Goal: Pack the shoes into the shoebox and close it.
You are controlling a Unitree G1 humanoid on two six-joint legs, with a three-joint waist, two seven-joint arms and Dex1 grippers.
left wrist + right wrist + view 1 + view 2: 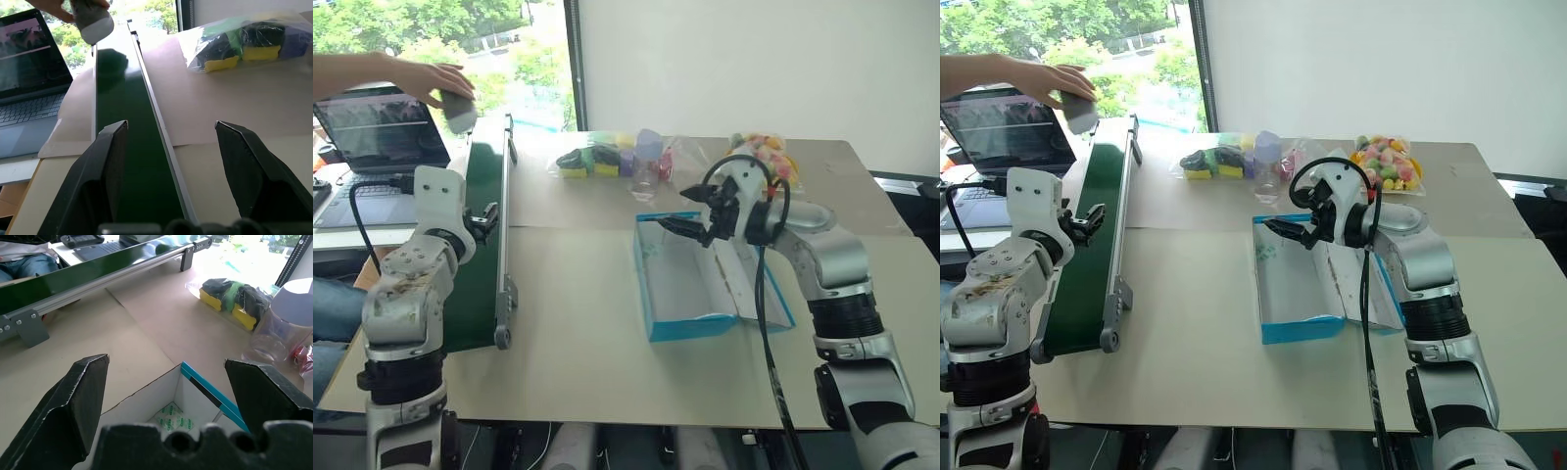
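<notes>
Currently, the bright blue shoebox [677, 328] is seen lying open on the cardboard-covered table [578, 343], right of centre, its white inside holding a small white packet with green print and its lid [744, 284] folded out flat to the right. One shoe [460, 110] is visible: a grey sneaker held by a person's hand [431, 78] at the far left, just above the far end of the long green conveyor [1087, 264]. The conveyor runs from near to far along the left side of the table, well apart from the box. To its left one open laptop [382, 132] is set on a separate surface.

Along the far edge of the table several things are lined up: one clear bag of black, green and yellow sponges [582, 162], one clear plastic jar with a pale lid [646, 162] just behind the box's far edge, and one bag of coloured candies [1386, 162] further right.

Two grippers are counted. The left gripper [171, 147] is held level above the near part of the conveyor, pointing along the belt toward the far end, its two black fingers spread apart with nothing between them. The right gripper [690, 220] is reached leftward over the far end of the shoebox, tilted slightly down, its fingers [73, 401] spread wide and empty, with a black cable [764, 323] hanging from the wrist across the lid.
</notes>
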